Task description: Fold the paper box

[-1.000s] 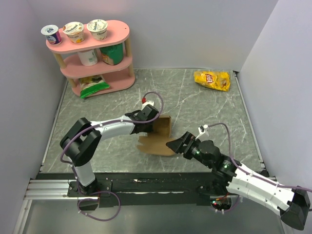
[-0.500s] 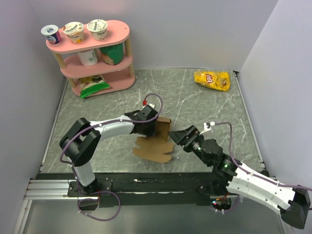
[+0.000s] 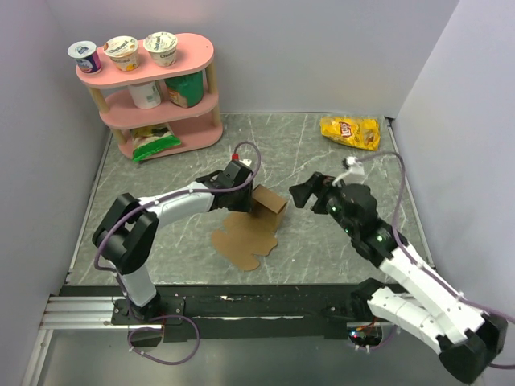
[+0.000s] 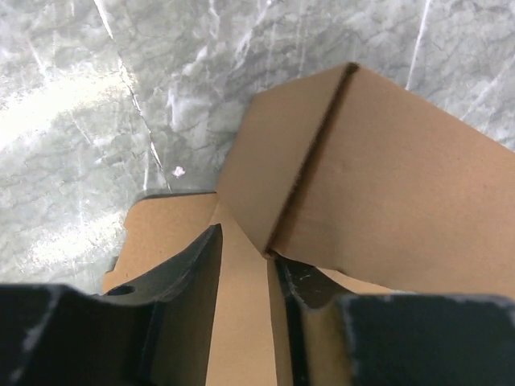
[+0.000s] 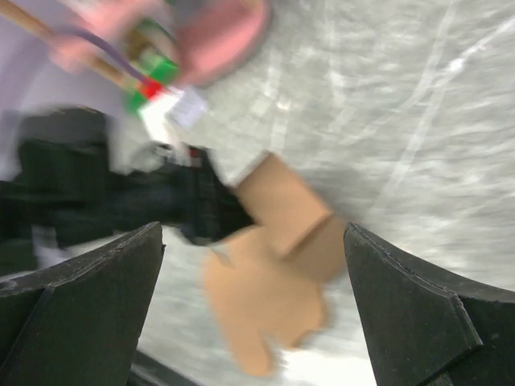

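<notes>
The paper box (image 3: 244,239) is a brown die-cut sheet lying mid-table, with one panel (image 3: 272,201) folded up at its far right. My left gripper (image 3: 248,196) is at that raised panel. In the left wrist view its jaws (image 4: 245,251) stand a narrow gap apart over the flat sheet, and the folded panel (image 4: 386,185) meets the right fingertip (image 4: 299,283). My right gripper (image 3: 304,193) hovers wide open just right of the box, empty. The blurred right wrist view shows the box (image 5: 273,281) between its fingers (image 5: 96,281).
A pink three-tier shelf (image 3: 205,56) with yogurt cups (image 3: 160,47) and a green bag stands at the back left. A yellow chip bag (image 3: 350,131) lies at the back right. Walls close in the left, back and right sides.
My right arm swung up and away from the box's near side to its right. The sheet slid left and towards me. My left jaws opened a little.
</notes>
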